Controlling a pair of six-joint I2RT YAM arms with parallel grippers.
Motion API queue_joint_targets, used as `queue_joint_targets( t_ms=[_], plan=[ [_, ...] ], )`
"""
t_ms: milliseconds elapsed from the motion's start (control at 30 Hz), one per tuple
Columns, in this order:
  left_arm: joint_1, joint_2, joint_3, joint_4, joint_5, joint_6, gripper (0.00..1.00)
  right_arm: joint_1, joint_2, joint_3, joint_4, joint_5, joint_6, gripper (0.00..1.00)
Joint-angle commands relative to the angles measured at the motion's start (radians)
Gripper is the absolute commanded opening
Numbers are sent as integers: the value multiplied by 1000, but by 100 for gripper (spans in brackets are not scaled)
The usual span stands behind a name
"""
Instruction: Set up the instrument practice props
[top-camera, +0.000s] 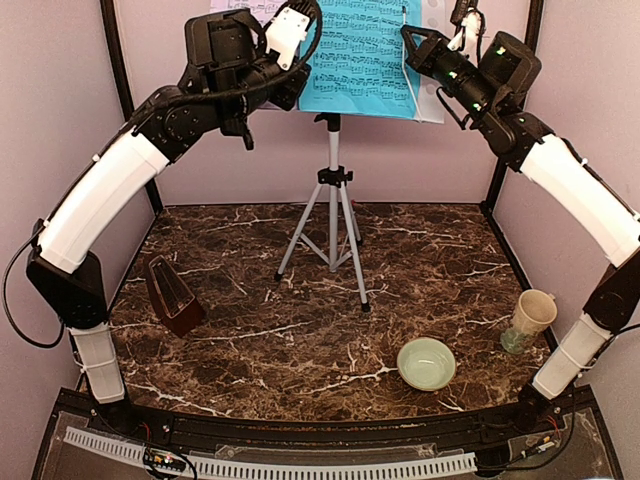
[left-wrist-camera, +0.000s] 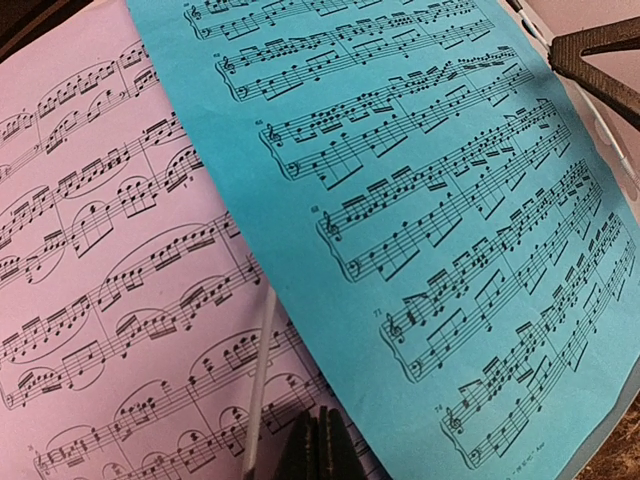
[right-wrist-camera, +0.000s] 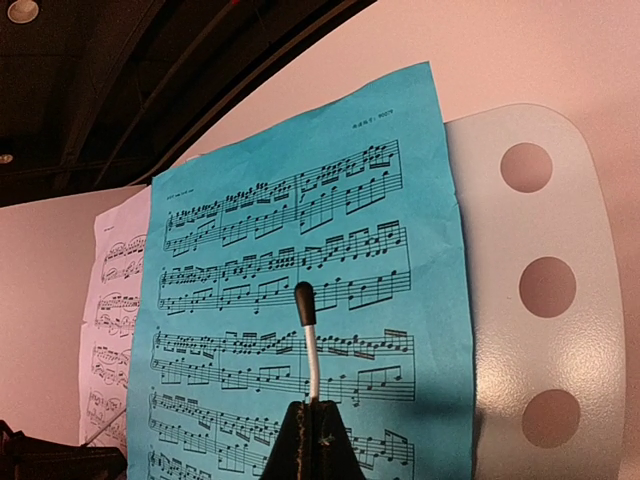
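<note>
The silver tripod music stand (top-camera: 333, 215) stands mid-table. Its white perforated desk (right-wrist-camera: 545, 290) carries the cyan page (top-camera: 362, 55), which overlaps the lavender page (left-wrist-camera: 100, 280). My left gripper (left-wrist-camera: 320, 450) is shut, its tips against the lavender page beside a white retainer wire (left-wrist-camera: 260, 370). It sits at the desk's left side in the top view (top-camera: 290, 70). My right gripper (right-wrist-camera: 318, 425) is shut on the other white, black-tipped retainer wire (right-wrist-camera: 310, 350) in front of the cyan page. The dark reddish-brown metronome (top-camera: 172, 295) stands on the table at the left, apart from both grippers.
A pale green bowl (top-camera: 427, 362) sits at the front right of the marble table. A cream mug (top-camera: 530, 318) stands by the right arm's base. Pink walls close in the back and sides. The tripod legs (top-camera: 300, 250) spread over the table's middle.
</note>
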Motion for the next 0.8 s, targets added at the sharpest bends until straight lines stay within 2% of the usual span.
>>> queue_joint_targets(
  t_ms=[0, 767],
  plan=[
    [7, 12, 34, 43, 21, 4, 0, -4, -1, -17, 9, 2, -11, 0],
    [7, 61, 64, 86, 134, -31, 0, 7, -39, -22, 38, -35, -15, 0]
  ],
)
